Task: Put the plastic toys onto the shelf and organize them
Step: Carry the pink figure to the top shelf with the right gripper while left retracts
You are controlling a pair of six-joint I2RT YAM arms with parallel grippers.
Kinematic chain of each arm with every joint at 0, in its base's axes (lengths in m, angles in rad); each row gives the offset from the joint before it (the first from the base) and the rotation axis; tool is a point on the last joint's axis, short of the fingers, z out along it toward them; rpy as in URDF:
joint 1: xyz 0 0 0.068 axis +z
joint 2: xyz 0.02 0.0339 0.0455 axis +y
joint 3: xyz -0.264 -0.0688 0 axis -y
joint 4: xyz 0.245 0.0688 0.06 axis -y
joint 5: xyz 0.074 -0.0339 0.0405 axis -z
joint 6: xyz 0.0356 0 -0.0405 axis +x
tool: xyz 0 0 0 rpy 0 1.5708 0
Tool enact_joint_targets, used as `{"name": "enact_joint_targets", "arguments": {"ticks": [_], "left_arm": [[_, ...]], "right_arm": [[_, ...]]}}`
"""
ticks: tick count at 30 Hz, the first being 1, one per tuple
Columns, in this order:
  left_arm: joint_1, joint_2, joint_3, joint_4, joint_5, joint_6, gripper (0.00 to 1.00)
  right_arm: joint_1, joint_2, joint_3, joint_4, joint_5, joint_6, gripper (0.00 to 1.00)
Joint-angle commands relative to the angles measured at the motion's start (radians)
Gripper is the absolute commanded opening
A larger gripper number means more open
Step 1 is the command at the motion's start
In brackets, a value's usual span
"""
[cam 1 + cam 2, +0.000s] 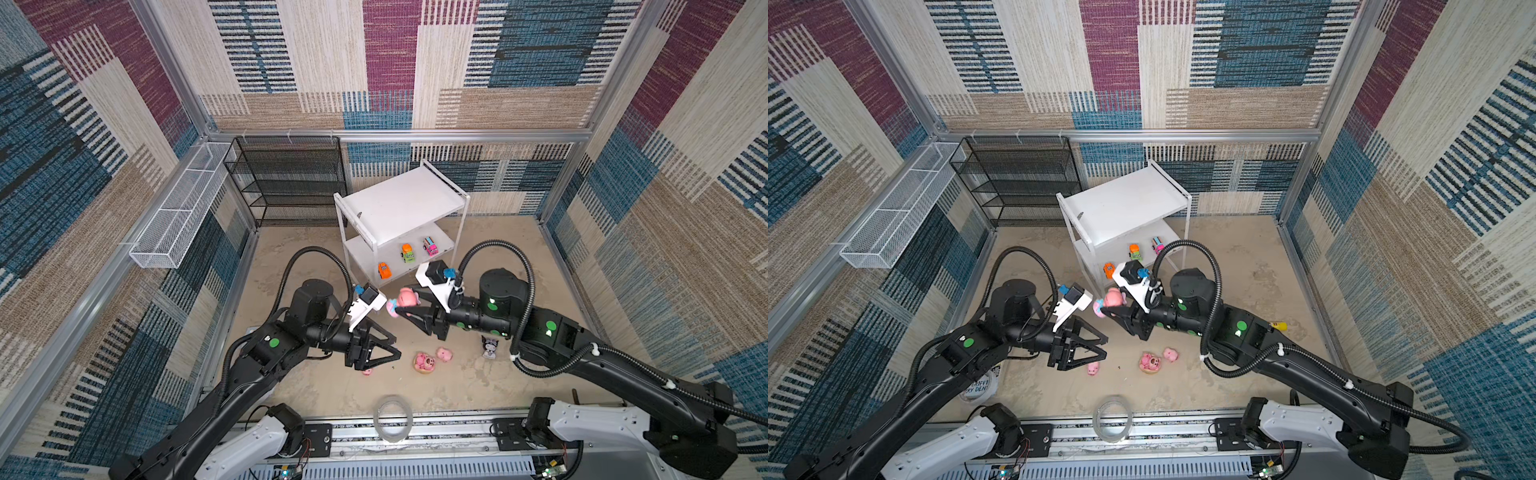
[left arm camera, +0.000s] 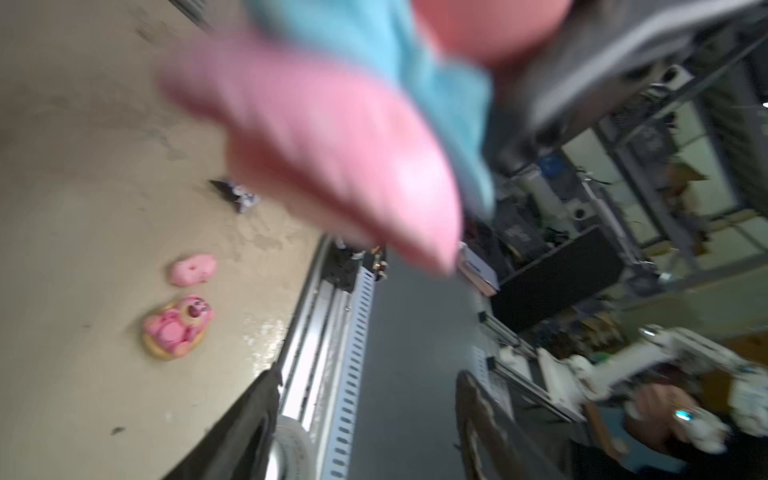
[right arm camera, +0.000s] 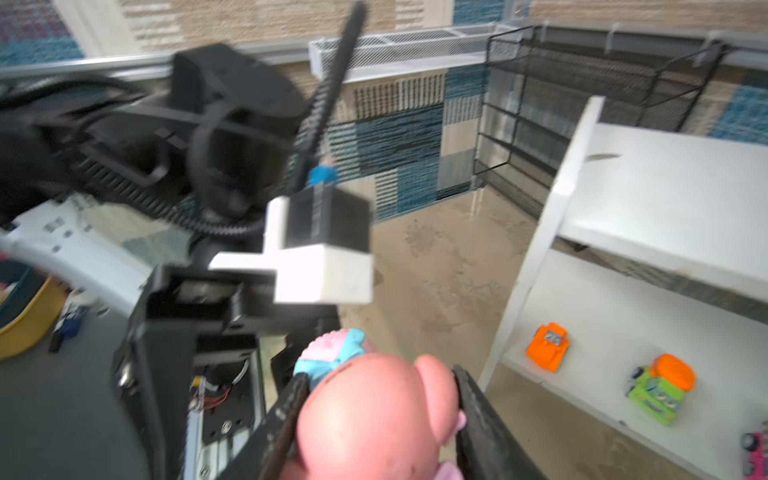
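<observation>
Pink pig (image 3: 365, 424) between right hand (image 3: 380, 382) fingers

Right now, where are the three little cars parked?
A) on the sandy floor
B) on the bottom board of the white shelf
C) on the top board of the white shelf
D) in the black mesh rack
B: the orange car, green-orange car and pink car all sit on the bottom board of the white shelf.
</observation>
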Motion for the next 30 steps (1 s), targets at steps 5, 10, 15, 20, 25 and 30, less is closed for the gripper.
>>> {"name": "enact_joint_targets", "arguments": {"ticks": [5, 10, 15, 20, 25, 30], "left_arm": [[0.001, -0.148, 0.008, -0.079, -0.634, 0.136, 0.73], [0.002, -0.172, 0.004, -0.075, -0.696, 0.163, 0.74], [0.002, -0.211, -0.009, -0.096, -0.733, 0.174, 0.74], [0.002, -0.214, -0.017, -0.097, -0.737, 0.174, 0.74], [0.002, -0.194, -0.016, -0.102, -0.727, 0.182, 0.74], [0.002, -0.182, -0.016, -0.101, -0.721, 0.183, 0.74]], "right_arm": [[-0.14, 0.298, 0.505, -0.368, 0.269, 0.035, 0.41], [-0.231, 0.631, 1.009, -0.652, 0.416, -0.01, 0.41], [-0.278, 0.81, 1.251, -0.722, 0.502, -0.021, 0.41], [-0.308, 0.905, 1.391, -0.741, 0.564, -0.021, 0.42], [-0.343, 0.912, 1.376, -0.754, 0.573, -0.019, 0.43], [-0.376, 0.903, 1.34, -0.761, 0.578, -0.007, 0.43]]}}
